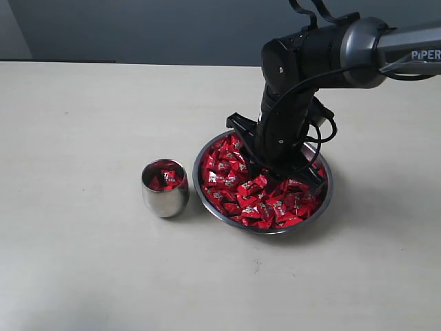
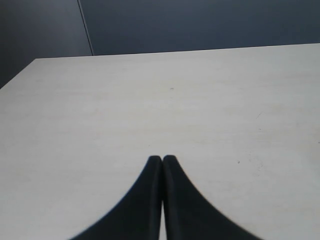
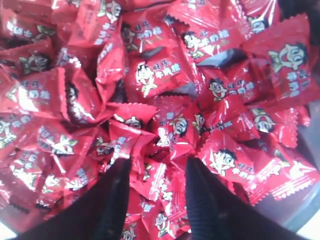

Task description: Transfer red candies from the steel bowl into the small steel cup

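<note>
The steel bowl [image 1: 325,200] sits right of the table's centre, heaped with red candies [image 1: 238,189]. My right gripper [image 1: 258,170] reaches down into it. In the right wrist view this gripper [image 3: 158,162] is open, its two dark fingers [image 3: 117,190] pushed into the pile with red candies [image 3: 160,75] lying in the gap between them. The small steel cup [image 1: 165,198] stands upright just left of the bowl, with a few red candies [image 1: 165,178] inside. My left gripper [image 2: 162,158] is shut and empty over bare table, away from bowl and cup.
The pale table [image 1: 83,138] spreads wide to the left and in front of the cup. A dark wall [image 1: 138,27] runs behind the table's far edge. The right arm [image 1: 324,52] stretches in from the right above the bowl.
</note>
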Action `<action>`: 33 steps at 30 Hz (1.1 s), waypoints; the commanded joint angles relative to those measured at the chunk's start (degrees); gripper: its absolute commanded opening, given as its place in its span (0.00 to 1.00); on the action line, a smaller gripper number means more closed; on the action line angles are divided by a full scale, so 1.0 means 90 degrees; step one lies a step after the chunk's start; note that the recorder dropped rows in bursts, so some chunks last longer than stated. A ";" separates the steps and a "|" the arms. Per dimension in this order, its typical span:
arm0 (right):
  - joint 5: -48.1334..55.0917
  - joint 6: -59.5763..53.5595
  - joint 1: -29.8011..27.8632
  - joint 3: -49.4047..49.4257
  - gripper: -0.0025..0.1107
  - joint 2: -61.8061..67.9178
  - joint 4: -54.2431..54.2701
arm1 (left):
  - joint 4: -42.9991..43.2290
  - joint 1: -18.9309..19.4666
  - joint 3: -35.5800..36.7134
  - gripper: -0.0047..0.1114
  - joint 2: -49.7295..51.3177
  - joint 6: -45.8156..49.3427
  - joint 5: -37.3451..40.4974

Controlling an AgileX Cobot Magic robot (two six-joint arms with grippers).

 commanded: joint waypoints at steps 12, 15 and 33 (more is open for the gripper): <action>0.0034 0.0007 0.0006 -0.0046 0.34 -0.0014 -0.0177 | 0.0012 -0.0042 0.0029 0.04 -0.0030 -0.0009 -0.0050; 0.0034 0.0007 0.0006 -0.0046 0.34 -0.0014 -0.0189 | 0.0012 -0.0042 0.0029 0.04 -0.0030 -0.0009 -0.0050; 0.0165 0.0007 0.0006 -0.0046 0.34 0.0170 -0.0509 | 0.0012 -0.0042 0.0029 0.04 -0.0030 -0.0009 -0.0050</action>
